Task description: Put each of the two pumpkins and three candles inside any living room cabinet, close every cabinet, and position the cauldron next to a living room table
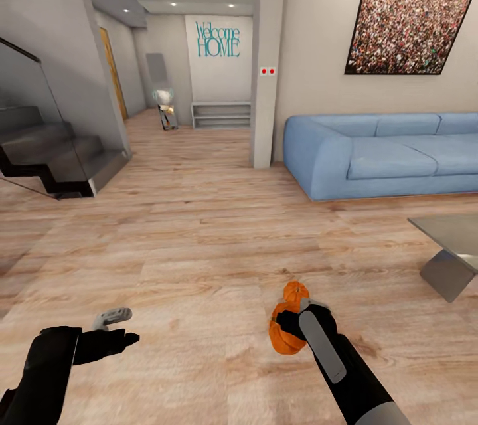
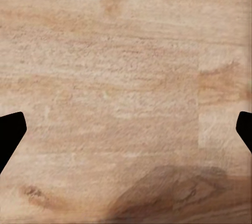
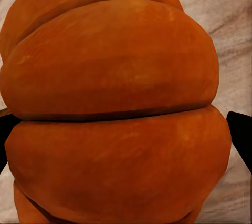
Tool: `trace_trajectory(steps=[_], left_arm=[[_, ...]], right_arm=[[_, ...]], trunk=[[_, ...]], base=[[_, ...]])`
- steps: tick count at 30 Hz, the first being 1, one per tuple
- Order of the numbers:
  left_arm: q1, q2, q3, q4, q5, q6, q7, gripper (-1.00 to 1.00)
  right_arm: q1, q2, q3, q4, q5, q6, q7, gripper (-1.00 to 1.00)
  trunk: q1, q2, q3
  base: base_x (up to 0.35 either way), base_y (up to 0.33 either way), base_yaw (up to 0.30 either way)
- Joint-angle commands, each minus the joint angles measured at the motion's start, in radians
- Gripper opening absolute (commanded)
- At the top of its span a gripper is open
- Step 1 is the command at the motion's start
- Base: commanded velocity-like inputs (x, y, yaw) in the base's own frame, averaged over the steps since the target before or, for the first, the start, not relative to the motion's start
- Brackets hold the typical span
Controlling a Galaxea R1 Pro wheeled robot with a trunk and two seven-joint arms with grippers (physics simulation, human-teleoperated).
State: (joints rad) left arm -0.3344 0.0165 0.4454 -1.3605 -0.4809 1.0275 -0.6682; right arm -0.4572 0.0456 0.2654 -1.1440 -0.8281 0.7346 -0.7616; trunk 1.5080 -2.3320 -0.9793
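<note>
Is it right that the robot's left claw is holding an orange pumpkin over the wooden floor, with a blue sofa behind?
Not quite. The right claw holds the orange pumpkin, as the head view shows. The left claw holds nothing. The rest is right: it is over the wooden floor, with the blue sofa behind.

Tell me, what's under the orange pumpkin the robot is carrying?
Under the pumpkin in the right gripper there is only bare wooden floor. The floor directly beneath it is hidden by the pumpkin itself and the arm.
</note>
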Motion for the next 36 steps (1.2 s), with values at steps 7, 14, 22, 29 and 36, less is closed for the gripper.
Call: trace_trajectory(steps=[7, 14, 22, 29, 36], left_arm=[[0.0, -0.001, -0.001, -0.001, -0.001, 0.0, 0.0, 1.0], [0.0, -0.001, -0.002, -0.003, 0.0, 0.0, -0.002, 1.0], [0.0, -0.001, -0.002, -0.005, 0.0, 0.002, -0.004, 1.0], [0.0, 0.002, -0.001, -0.01, 0.0, 0.002, -0.01, 1.0], [0.0, 0.005, 0.001, -0.011, 0.001, 0.003, -0.011, 1.0]], right_arm=[[0.0, 0.001, 0.001, 0.0, 0.0, 0.008, 0.0, -1.0], [0.0, 0.002, 0.002, 0.004, 0.0, 0.009, 0.001, -1.0], [0.0, 0.002, 0.005, 0.008, 0.0, 0.011, 0.001, -1.0], [0.0, 0.002, 0.005, 0.01, 0.0, 0.011, 0.001, -1.0], [0.0, 0.002, 0.005, 0.01, 0.0, 0.012, 0.0, -1.0]], trunk=[[-0.027, 0.049, 0.011], [-0.054, 0.098, 0.021], [-0.084, 0.154, 0.033], [-0.084, 0.154, 0.021], [-0.084, 0.154, 0.01]], base=[[0.0, 0.0, 0.0], [0.0, 0.0, 0.0], [0.0, 0.0, 0.0], [0.0, 0.0, 0.0], [0.0, 0.003, 0.0]])
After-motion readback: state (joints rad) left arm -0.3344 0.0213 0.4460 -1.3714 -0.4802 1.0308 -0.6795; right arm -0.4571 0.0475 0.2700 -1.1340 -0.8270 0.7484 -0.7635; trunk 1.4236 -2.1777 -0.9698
